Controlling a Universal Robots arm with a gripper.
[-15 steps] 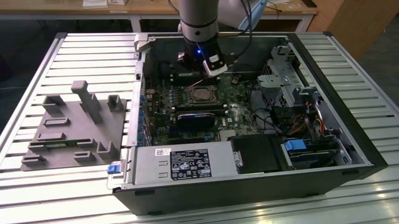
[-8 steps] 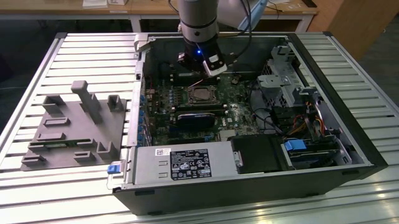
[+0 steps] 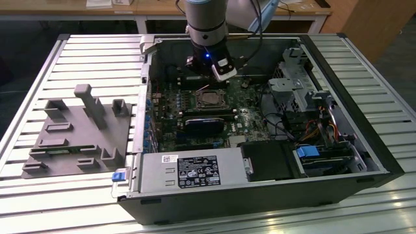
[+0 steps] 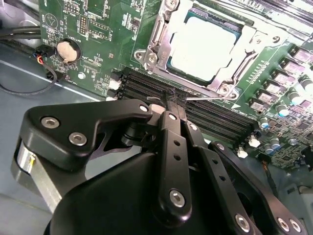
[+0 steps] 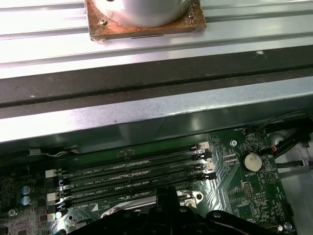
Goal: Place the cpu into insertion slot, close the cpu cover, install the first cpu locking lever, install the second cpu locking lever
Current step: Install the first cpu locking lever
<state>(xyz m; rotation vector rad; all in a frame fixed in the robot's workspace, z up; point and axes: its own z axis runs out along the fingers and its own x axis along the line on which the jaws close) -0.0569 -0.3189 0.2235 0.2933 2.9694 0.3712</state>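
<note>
1. Where the arm point(image 3: 206, 29) reaches down into the open computer case point(image 3: 364, 112), its pincer point(image 4: 172, 101) hangs just above the green mainboard point(image 4: 93, 29), at the socket's edge beside the long memory slots point(image 4: 146, 84).
2. Pincer clenched: the black fingers point(image 4: 168, 147) are pressed together, and the tips pinch a thin silvery lever point(image 4: 208, 97) that runs along the row of memory slots.
3. Chip point(image 4: 203, 46) lies flat in the socket point(image 3: 198, 100), dull grey top up.
4. Cover frame point(image 4: 157, 36) is down over the chip, and the grey top shows through its square window.
5. Exterior view: the socket sits mid-board, between the arm and a black card point(image 3: 201, 124). The lever shows as a thin slanted line just beside the socket's far edge.
6. Round coin battery point(image 4: 67, 50) sits on the board near the end of the memory slots, seen in both wrist views.
7. Grey power box point(image 3: 188, 170) lies along the case's near wall.
8. Grey holder block point(image 3: 71, 131) rests on the slatted table point(image 3: 97, 53) at the exterior view's left, right beside the case.
</note>
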